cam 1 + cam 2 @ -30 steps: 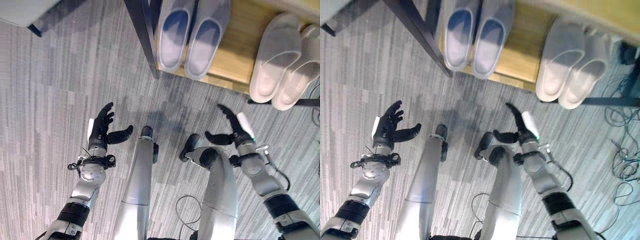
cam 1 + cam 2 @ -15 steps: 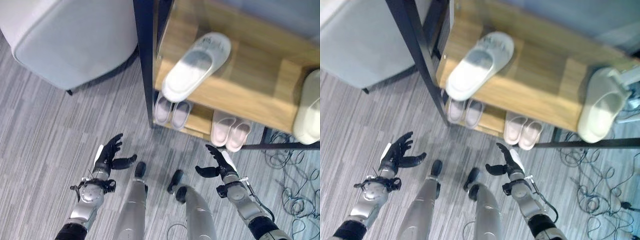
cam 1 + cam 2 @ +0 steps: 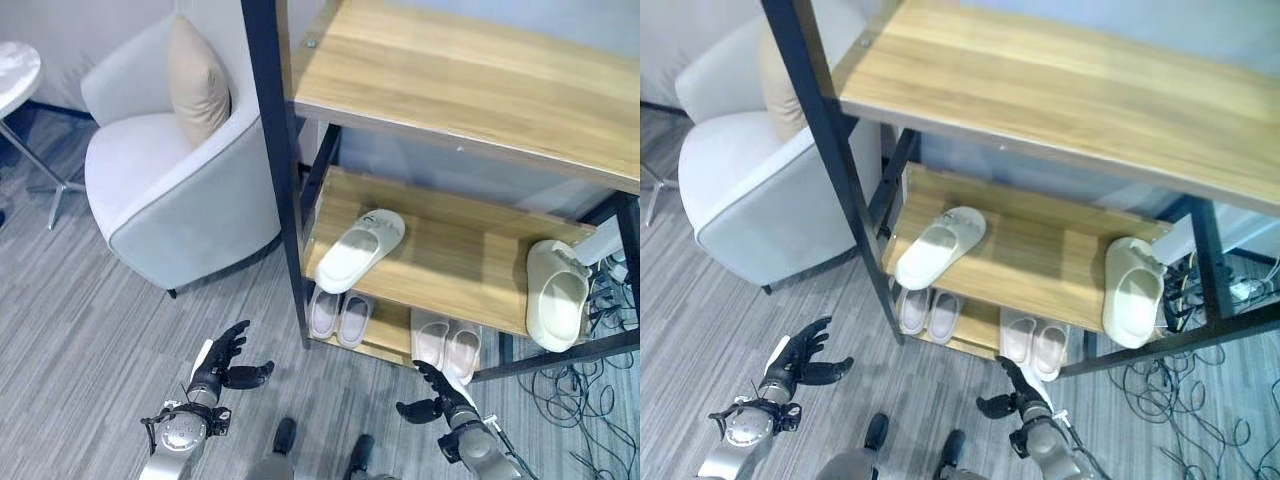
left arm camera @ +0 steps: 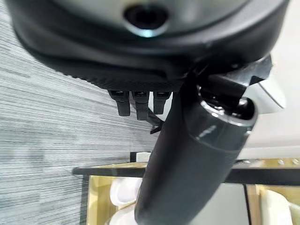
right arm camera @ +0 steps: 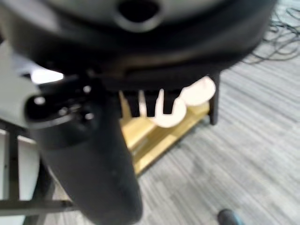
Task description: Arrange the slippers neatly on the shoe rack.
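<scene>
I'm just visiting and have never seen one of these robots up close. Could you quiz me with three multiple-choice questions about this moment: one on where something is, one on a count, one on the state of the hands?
1. Where is the armchair?
A. left of the shoe rack
B. right of it
C. on it

2. How many slippers lie on the middle shelf?
A. none
B. two
C. four

3. What are the left hand and right hand doing?
A. gripping slippers
B. open, holding nothing
C. pressing the shelf

Answers:
1 A, it stands beside the rack's left post.
2 B, one at each end, far apart.
3 B, fingers spread above the carpet.
</scene>
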### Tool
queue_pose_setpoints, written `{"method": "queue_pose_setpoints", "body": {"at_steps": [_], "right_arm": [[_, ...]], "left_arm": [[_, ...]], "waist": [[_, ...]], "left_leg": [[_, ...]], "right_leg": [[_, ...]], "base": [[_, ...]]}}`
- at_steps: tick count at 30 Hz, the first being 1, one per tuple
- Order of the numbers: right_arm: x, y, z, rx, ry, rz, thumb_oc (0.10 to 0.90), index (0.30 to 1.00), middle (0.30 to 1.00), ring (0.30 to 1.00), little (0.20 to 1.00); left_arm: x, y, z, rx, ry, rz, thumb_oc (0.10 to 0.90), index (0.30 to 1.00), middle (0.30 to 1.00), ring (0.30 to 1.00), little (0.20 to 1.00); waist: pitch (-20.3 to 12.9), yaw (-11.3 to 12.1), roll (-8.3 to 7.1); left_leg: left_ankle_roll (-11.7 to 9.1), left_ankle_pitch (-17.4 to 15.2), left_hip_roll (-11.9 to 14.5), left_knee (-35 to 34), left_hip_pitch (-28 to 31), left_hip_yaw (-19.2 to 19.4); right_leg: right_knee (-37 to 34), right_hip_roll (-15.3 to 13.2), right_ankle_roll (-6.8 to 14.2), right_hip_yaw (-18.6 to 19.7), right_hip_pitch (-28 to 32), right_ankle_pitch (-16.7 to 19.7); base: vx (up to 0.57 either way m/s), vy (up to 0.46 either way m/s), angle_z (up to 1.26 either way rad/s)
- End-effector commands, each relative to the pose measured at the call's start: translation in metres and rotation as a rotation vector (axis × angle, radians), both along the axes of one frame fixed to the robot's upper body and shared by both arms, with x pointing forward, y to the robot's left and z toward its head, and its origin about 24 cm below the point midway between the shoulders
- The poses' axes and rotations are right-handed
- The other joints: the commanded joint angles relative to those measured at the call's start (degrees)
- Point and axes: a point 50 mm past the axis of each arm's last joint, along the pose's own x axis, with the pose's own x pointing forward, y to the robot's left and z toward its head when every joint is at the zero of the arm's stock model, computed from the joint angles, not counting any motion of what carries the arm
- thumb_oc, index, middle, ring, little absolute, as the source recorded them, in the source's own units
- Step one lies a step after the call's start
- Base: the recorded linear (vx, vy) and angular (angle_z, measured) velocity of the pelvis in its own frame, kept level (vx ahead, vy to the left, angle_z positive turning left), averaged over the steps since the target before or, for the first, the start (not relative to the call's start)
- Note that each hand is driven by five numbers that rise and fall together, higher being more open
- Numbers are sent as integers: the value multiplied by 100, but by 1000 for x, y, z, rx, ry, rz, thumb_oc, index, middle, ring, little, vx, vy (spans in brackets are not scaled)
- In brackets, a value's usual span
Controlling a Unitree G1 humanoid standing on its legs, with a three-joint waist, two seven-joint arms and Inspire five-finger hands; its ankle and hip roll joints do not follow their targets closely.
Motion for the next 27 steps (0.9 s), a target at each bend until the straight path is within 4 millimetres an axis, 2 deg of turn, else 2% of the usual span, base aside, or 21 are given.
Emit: {"method": "queue_pose_setpoints", "body": {"at_steps": [1, 8, 16, 19, 20, 21, 27], "right_arm": [[3, -8, 7, -19, -47, -6, 800, 900, 900, 900, 900], [-8, -12, -7, -32, 44, -36, 800, 900, 900, 900, 900], [-15, -13, -11, -32, 73, -46, 800, 900, 900, 900, 900], [-16, -13, -11, -39, 73, -48, 800, 900, 900, 900, 900], [-16, -13, -11, -38, 73, -48, 800, 900, 900, 900, 900], [-17, -14, -11, -41, 74, -50, 800, 900, 900, 900, 900], [-21, -16, -12, -50, 86, -47, 800, 900, 900, 900, 900]], "left_arm": [[10, -7, 12, 15, -77, -61, 800, 900, 900, 900, 900], [4, -24, -1, -4, -10, -153, 800, 900, 900, 900, 900], [7, -43, 6, -53, -38, -236, 800, 900, 900, 900, 900], [18, -55, 24, -92, -124, -272, 800, 900, 900, 900, 900], [18, -55, 24, -92, -124, -272, 800, 900, 900, 900, 900], [25, -60, 37, -130, -182, -283, 800, 900, 900, 900, 900], [38, -78, 69, -247, -308, -344, 800, 900, 900, 900, 900]], "waist": [[-411, 17, -5], [-491, -78, 155], [-475, -161, 267], [-437, -221, 321], [-437, -221, 321], [-427, -242, 349], [-432, -296, 423]], "left_leg": [[-246, 79, 24, -224, -168, 176], [-257, 12, 23, -224, -41, 314], [-241, -57, 20, -224, -5, 405], [-232, -75, 15, -224, -41, 461], [-232, -75, 15, -224, -41, 462], [-230, -79, 13, -224, -55, 479], [-202, -130, -6, -224, -20, 522]], "right_leg": [[47, -1, 231, 226, 62, -498], [37, -28, 271, 319, 135, -547], [37, -44, 300, 412, 120, -569], [37, -60, 326, 467, 47, -551], [37, -60, 326, 468, 46, -551], [37, -67, 333, 484, 13, -541], [37, -82, 349, 550, 13, -547]], "base": [[47, -9, -5], [32, -6, -4], [23, -5, -3], [4, -5, -4], [-7, -3, -9], [-2, -3, -12], [14, 2, -7]]}}
